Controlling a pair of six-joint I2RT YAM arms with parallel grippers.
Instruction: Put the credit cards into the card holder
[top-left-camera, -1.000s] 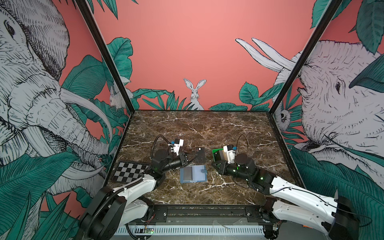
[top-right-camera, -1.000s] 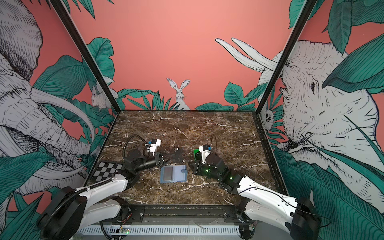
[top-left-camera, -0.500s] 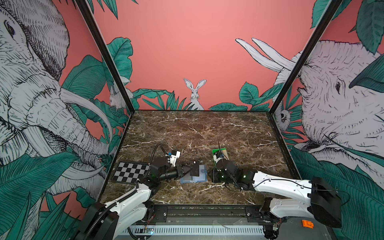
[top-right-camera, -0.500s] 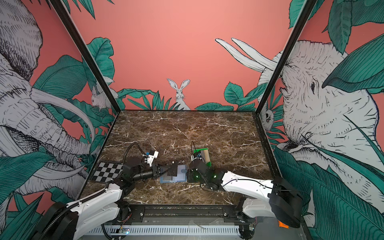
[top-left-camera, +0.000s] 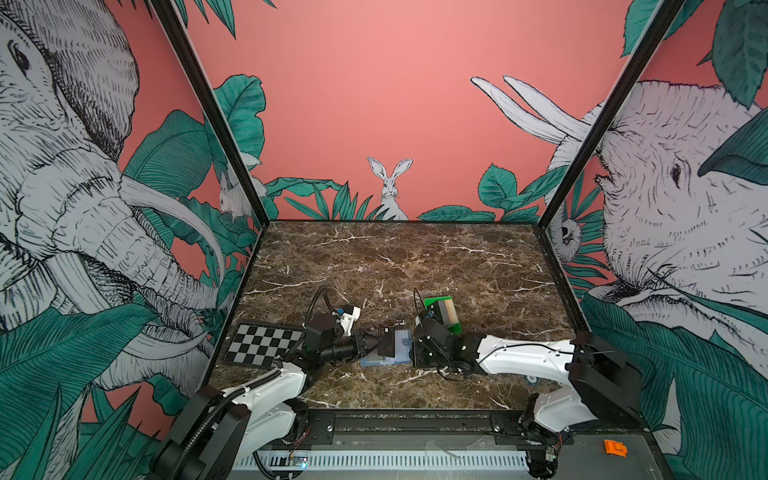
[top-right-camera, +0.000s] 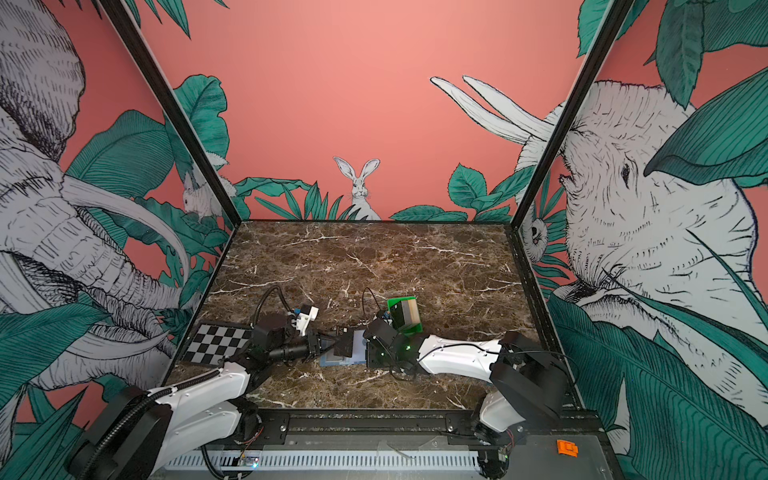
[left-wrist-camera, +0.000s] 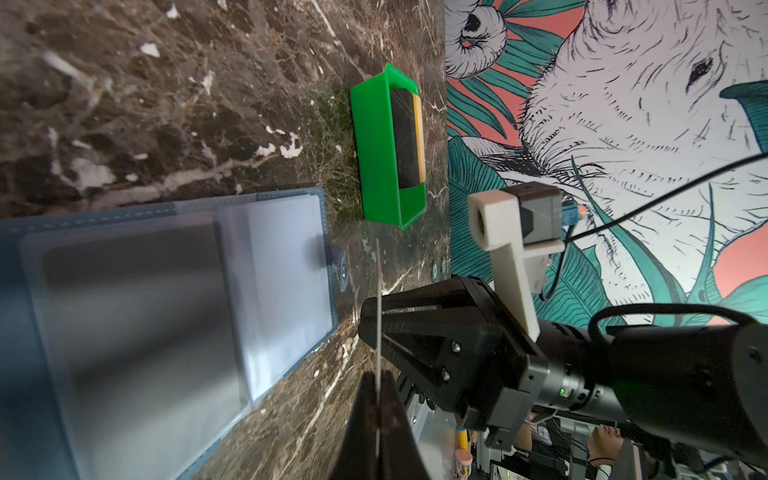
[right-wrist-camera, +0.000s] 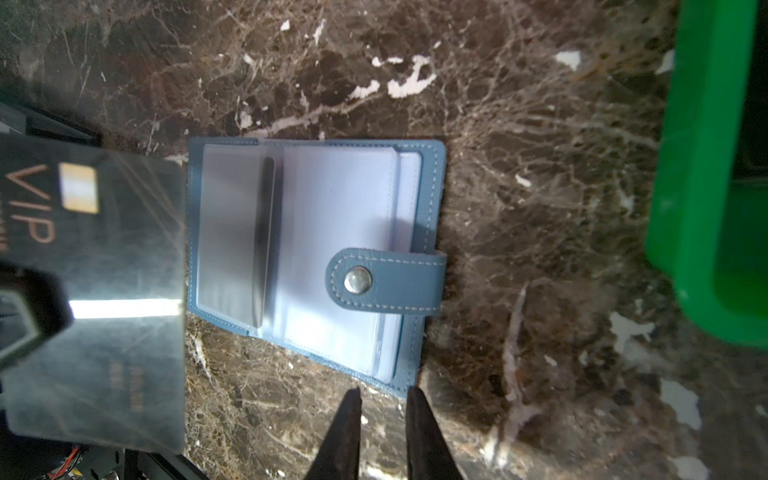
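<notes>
The left gripper (left-wrist-camera: 379, 380) is clenched on the black VIP card (right-wrist-camera: 104, 249), now held over the middle of the open card holder (right-wrist-camera: 316, 257), so insertion looks next. Opposite, the right gripper (right-wrist-camera: 384, 409), slightly parted and empty, has left the green tray (left-wrist-camera: 374, 166) for the holder's corner. Whether card and holder touch is unclear.

Four cards are showing: one VIP card (top-left-camera: 386, 341), lower middle in both top views; one dark card (top-left-camera: 437, 312) and one tan card (top-left-camera: 451, 315), lying up and right of it in one tray (top-left-camera: 438, 299); seemingly one grey card (left-wrist-camera: 137, 316), sitting in one holder (top-left-camera: 402, 351). One checkerboard (top-left-camera: 262, 344) is lying lower left. Two grippers are showing: left gripper (left-wrist-camera: 378, 376), right gripper (right-wrist-camera: 382, 399).
</notes>
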